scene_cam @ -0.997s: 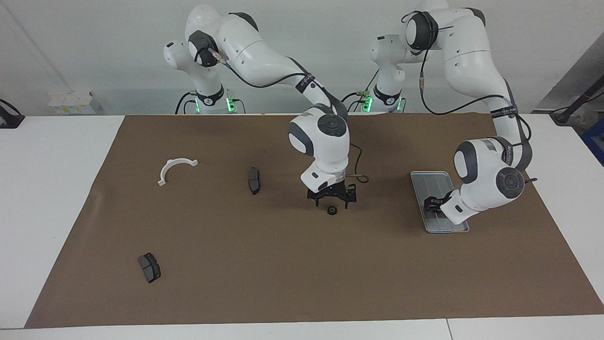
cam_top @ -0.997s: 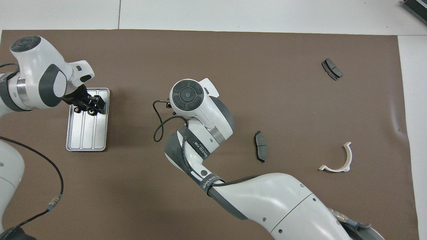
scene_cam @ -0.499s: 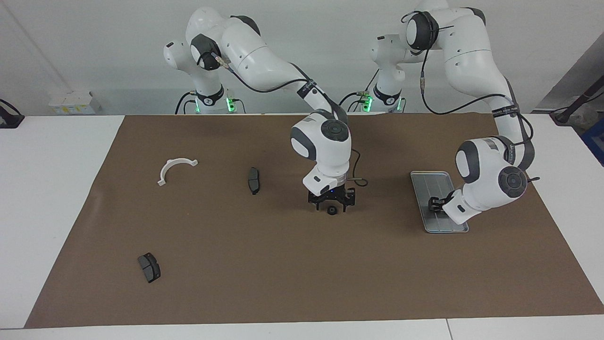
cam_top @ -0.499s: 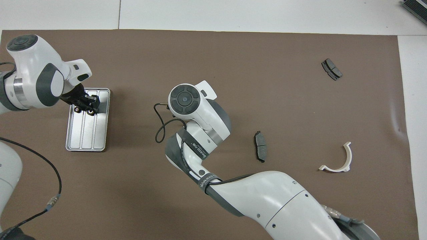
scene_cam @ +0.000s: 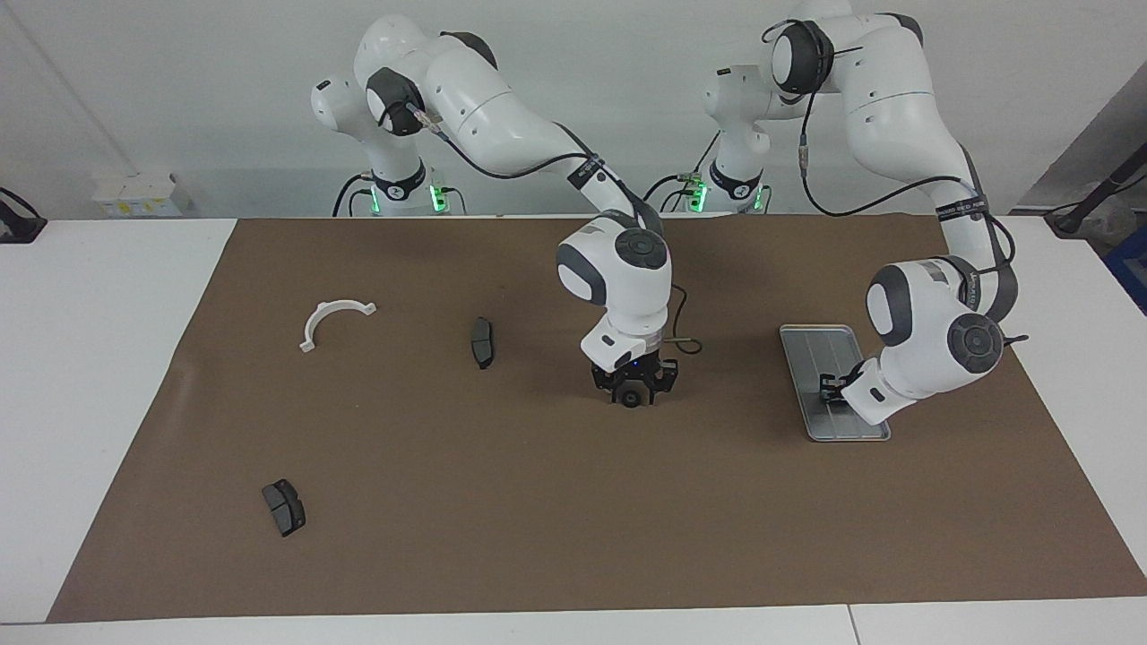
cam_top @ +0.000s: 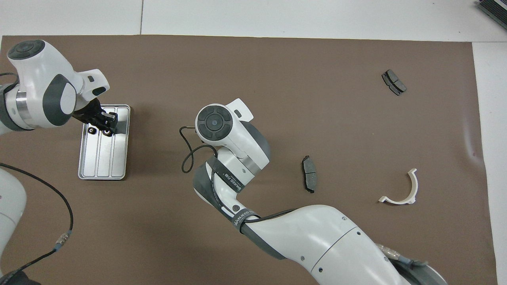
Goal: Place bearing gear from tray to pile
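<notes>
A small black bearing gear lies on the brown mat mid-table. My right gripper is down over it, open, with a fingertip close on each side; in the overhead view the right hand hides both. The silver tray sits toward the left arm's end. My left gripper is low inside the tray, at the end farther from the robots. Round black gear-like parts show at its fingertips. The pile is a loose scatter: a white half-ring bracket and two dark brake pads.
The brown mat covers most of the white table. The nearer brake pad lies beside the right hand, toward the right arm's end. The other pad lies farthest from the robots. A black cable loops off the right wrist.
My right gripper has come down around the gear and its fingers have drawn in toward it. The left hand has shifted slightly inside the tray. The pile parts have stayed put.
</notes>
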`<state>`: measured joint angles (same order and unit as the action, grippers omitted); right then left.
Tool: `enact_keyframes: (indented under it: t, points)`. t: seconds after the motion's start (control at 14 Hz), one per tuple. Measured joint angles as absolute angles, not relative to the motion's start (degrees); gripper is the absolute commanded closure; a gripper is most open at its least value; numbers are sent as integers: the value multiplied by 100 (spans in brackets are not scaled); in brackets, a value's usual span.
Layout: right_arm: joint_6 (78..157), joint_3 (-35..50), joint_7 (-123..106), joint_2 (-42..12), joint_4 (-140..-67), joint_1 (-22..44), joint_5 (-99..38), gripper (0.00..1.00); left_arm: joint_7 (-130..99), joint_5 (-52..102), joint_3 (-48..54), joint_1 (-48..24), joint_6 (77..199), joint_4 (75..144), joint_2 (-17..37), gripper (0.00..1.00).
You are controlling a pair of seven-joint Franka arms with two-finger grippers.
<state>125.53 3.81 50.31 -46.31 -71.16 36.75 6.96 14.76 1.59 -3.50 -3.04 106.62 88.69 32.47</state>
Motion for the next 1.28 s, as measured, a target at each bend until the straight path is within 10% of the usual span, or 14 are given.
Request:
enact_keyframes:
  t: [0.21, 0.57, 0.78, 1.28]
  points:
    - [12553, 379, 5031, -4631, -7101, 3708, 818, 57, 1348, 278, -322, -306, 10662, 8648, 3211, 74]
    - [12553, 364, 5031, -4631, -7096, 3707, 933, 57, 504, 565, -220, -371, 10655, 8569, 3007, 74]
    - [12549, 362, 5031, -4625, -7093, 3708, 1008, 90, -136, 573, -172, -646, 10654, 8568, 2891, 74]
    - [12550, 302, 5031, -4608, -7091, 3680, 1040, 95, -1915, 578, -149, -1566, 10659, 8568, 2782, 74]
